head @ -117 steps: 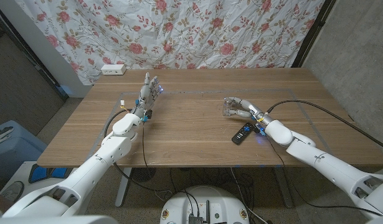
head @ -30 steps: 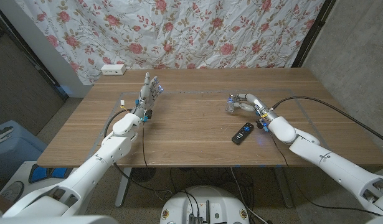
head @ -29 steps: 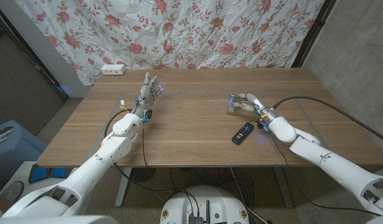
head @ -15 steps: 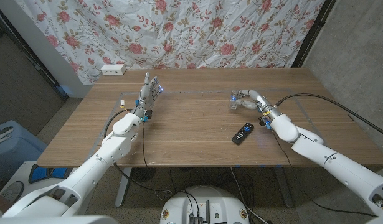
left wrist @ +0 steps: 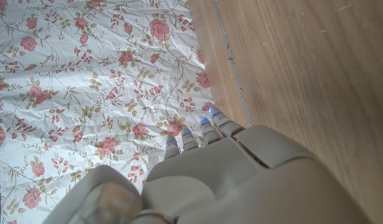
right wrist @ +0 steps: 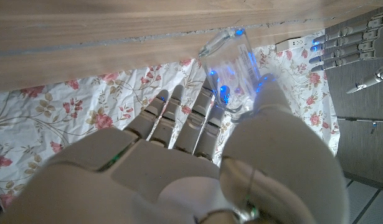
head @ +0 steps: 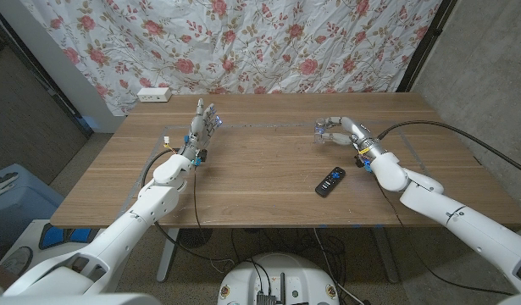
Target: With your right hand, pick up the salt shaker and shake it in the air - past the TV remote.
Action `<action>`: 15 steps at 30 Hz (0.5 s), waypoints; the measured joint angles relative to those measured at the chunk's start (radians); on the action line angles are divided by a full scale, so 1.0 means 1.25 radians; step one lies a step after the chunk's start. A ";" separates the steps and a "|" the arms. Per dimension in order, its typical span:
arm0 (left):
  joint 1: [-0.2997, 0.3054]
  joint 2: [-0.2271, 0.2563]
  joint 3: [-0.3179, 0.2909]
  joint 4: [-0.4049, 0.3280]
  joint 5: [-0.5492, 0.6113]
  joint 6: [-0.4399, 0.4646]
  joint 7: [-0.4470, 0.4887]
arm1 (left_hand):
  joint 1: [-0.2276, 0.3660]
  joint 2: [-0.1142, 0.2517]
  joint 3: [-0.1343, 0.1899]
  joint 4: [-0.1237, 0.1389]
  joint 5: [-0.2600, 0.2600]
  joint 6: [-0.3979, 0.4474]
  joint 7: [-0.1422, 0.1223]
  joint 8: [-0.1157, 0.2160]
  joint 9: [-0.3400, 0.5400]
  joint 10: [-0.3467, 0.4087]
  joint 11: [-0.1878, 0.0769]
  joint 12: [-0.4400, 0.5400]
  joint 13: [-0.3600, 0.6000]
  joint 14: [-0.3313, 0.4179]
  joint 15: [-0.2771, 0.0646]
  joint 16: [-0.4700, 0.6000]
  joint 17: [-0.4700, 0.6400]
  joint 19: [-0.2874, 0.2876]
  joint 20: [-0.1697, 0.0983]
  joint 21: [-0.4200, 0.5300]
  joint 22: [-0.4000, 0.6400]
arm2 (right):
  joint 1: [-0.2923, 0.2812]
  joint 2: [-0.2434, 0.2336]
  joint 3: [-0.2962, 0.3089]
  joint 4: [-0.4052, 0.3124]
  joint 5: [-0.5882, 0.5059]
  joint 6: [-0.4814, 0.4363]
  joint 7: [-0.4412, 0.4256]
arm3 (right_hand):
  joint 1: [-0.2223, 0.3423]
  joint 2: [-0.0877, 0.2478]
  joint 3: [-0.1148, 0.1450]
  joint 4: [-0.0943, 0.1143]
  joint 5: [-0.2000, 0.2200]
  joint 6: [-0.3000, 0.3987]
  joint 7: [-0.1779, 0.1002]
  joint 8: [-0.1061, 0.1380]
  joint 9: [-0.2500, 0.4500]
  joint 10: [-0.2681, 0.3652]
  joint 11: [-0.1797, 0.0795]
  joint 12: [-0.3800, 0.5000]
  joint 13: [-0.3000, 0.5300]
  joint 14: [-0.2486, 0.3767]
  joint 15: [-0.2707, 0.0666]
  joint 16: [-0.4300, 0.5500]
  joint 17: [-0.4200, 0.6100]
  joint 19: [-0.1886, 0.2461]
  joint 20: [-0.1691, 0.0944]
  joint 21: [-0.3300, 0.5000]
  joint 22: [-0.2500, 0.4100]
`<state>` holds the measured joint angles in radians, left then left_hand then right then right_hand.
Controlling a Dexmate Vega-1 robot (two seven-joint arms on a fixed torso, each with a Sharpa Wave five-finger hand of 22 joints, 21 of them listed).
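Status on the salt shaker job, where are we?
Done: right hand grips the salt shaker, which looks lifted off the table, beyond the TV remote. The right wrist view confirms the grip. In hand: carrying or shaking, can't tell which. Left: finish the shake. Left hand waits open.

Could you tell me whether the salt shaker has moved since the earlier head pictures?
Yes. The salt shaker, held by the right robot hand, has shifted toward the table's far edge, farther from the TV remote, which stayed put.
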<state>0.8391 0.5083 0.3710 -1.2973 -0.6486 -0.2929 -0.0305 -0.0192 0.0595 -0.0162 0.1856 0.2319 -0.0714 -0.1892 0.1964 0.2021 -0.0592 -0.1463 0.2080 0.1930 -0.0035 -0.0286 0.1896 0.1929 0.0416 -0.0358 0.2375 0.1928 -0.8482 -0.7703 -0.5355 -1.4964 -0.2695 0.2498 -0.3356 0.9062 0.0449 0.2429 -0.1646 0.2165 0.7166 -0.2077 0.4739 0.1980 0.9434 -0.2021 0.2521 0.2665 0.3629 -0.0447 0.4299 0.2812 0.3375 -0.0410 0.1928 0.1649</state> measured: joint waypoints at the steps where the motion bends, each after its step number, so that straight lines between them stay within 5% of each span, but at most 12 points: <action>1: 0.000 0.000 0.000 0.000 0.000 0.000 0.000 | 0.000 0.000 0.000 0.000 0.000 0.000 0.000 0.000 0.000 0.000 0.000 0.000 0.000 0.000 0.000 0.000 0.000 0.000 0.000 0.000 0.000 | 0.000 0.000 0.000 0.000 -0.011 -0.003 -0.008 | 0.000 0.000 0.000 0.000 0.000 0.000 0.000 0.000 0.000 0.000 0.000 0.000 0.000 0.000 0.000 0.002 0.000 0.000 0.000 0.000 0.000; 15: 0.000 0.000 0.000 0.000 0.000 0.000 0.000 | 0.000 0.000 0.000 0.000 0.000 0.000 0.000 0.000 0.000 0.000 0.000 0.000 0.000 0.000 0.000 0.000 0.000 0.000 0.000 0.000 0.000 | -0.001 -0.003 -0.010 -0.027 -0.123 -0.035 -0.103 | 0.004 -0.004 0.000 0.000 -0.006 0.003 -0.003 -0.003 0.000 0.003 0.003 -0.001 0.001 0.006 0.003 0.009 0.004 0.003 -0.003 0.000 0.000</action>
<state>0.8391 0.5081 0.3711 -1.2968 -0.6485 -0.2928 -0.0304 -0.0192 0.0595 -0.0161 0.1856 0.2319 -0.0714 -0.1892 0.1964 0.2020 -0.0592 -0.1463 0.2080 0.1929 -0.0036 -0.0286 0.1896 0.1929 0.0416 -0.0357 0.2375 0.1928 -0.8494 -0.7746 -0.5474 -1.5296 -0.4231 0.2066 -0.4637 0.9116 0.0396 0.2428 -0.1645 0.2089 0.7201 -0.2113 0.4701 0.1978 0.9470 -0.1985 0.2505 0.2672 0.3702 -0.0411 0.4407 0.2859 0.3414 -0.0443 0.1928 0.1649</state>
